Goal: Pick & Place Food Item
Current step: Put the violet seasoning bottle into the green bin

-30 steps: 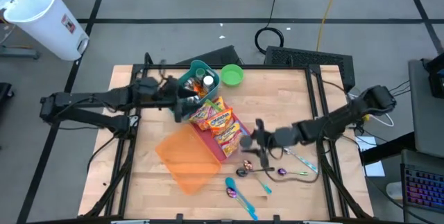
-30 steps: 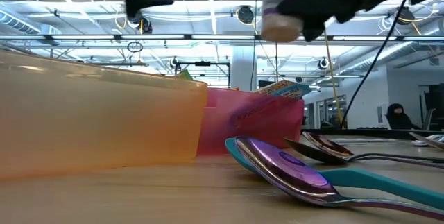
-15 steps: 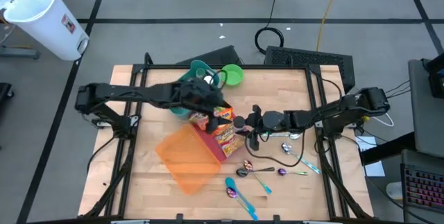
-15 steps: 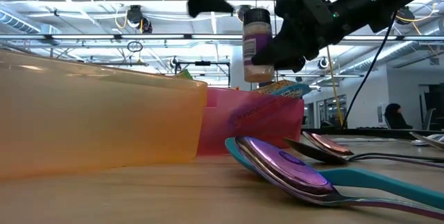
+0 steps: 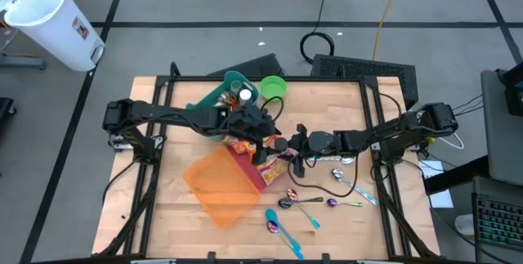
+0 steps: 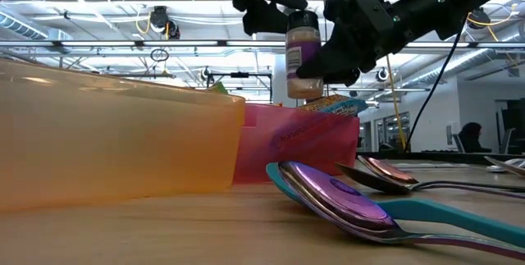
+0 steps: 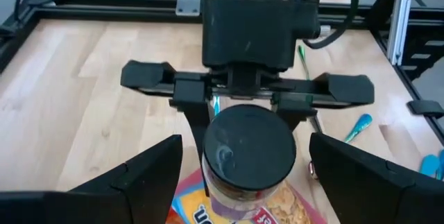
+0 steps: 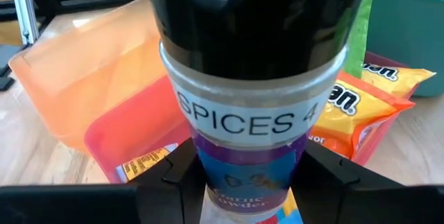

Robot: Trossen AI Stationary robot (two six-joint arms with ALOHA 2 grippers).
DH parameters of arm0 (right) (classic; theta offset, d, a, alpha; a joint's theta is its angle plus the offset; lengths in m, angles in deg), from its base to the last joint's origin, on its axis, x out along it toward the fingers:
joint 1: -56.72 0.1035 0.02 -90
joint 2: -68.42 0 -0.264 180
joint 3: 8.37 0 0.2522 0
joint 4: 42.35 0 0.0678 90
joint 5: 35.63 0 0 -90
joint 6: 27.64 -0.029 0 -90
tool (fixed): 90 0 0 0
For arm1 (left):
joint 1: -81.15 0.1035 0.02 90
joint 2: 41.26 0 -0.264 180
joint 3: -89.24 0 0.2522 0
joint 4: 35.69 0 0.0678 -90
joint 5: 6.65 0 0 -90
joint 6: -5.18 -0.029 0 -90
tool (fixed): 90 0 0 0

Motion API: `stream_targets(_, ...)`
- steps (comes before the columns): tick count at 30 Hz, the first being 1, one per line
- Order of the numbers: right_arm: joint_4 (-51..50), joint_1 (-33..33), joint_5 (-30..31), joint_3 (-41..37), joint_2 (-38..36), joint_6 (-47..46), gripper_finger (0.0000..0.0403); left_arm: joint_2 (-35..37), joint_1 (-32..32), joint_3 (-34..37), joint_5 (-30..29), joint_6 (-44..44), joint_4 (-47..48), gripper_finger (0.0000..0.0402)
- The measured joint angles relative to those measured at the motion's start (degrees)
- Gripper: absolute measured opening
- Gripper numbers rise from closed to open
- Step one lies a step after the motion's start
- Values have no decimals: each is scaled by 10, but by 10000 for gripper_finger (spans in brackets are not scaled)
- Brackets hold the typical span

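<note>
While my right gripper (image 6: 316, 68) grips the spice jar (image 6: 303, 52) over the pink bin (image 6: 297, 143), my left gripper (image 7: 243, 161), spread wide, flanks its cap; a handover, so left must clamp first.

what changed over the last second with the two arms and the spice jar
The left tool swung from the teal bin across to the spice jar, its open fingers now flanking the cap. The right tool, shut on the jar, carried it from beside the spoons to above the pink bin. The bins, snack bags and spoons stayed put.
</note>
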Motion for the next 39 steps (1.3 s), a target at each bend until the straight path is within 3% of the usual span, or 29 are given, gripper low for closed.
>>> stream_targets(21,13,0,-9,0,0,9,154,-17,-5,0,3,16,-28,303)
stream_targets(26,17,0,-28,0,0,9,153,-17,-5,0,-7,20,-25,278)
stream_targets(32,18,0,-27,0,0,9,160,-17,-6,0,-10,13,-24,206)
stream_targets(39,37,0,-24,2,-2,2,209,29,-6,1,-31,13,13,206)
